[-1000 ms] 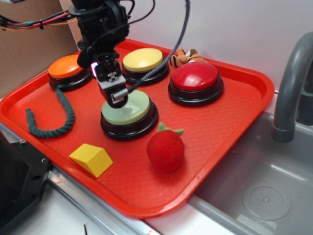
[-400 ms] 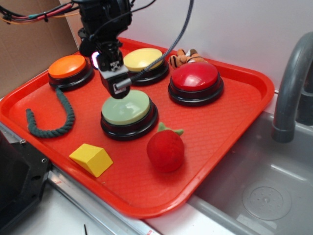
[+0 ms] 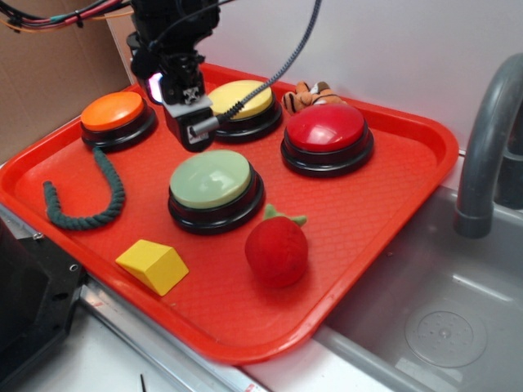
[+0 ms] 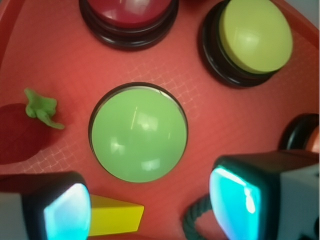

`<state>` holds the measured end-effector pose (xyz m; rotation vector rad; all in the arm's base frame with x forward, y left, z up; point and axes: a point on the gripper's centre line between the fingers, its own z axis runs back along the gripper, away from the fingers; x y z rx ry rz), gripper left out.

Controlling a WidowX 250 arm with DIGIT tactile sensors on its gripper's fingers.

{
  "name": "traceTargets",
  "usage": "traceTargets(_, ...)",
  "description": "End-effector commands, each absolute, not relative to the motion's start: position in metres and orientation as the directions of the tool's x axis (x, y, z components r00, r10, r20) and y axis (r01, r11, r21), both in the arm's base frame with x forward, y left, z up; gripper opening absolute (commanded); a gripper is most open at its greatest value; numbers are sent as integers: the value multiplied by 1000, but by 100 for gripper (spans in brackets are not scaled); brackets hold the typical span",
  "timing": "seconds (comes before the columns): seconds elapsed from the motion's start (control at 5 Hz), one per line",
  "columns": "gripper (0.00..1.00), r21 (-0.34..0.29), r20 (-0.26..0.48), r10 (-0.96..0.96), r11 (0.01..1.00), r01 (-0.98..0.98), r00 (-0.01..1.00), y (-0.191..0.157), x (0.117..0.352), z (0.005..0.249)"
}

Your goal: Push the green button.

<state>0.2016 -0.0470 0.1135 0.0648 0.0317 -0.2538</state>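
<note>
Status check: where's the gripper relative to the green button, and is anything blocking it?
Gripper open, empty, above the tray. Green button untouched below it. Nothing in the way.

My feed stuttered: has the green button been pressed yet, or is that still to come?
Looks done: a second ago the gripper sat on the green button; now it has lifted clear above it. In hand: nothing but the retreat. Left: likely nothing, though no frame confirms that the press registered.
</note>
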Motion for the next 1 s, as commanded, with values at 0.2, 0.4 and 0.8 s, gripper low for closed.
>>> traceTargets(0.2,100,66,14,-252,966,250,968,-54,206,136)
traceTargets(0.4,100,69,17,-248,967,247,968,-53,206,139)
traceTargets(0.8,100,69,18,-231,971,230,973,-52,202,146)
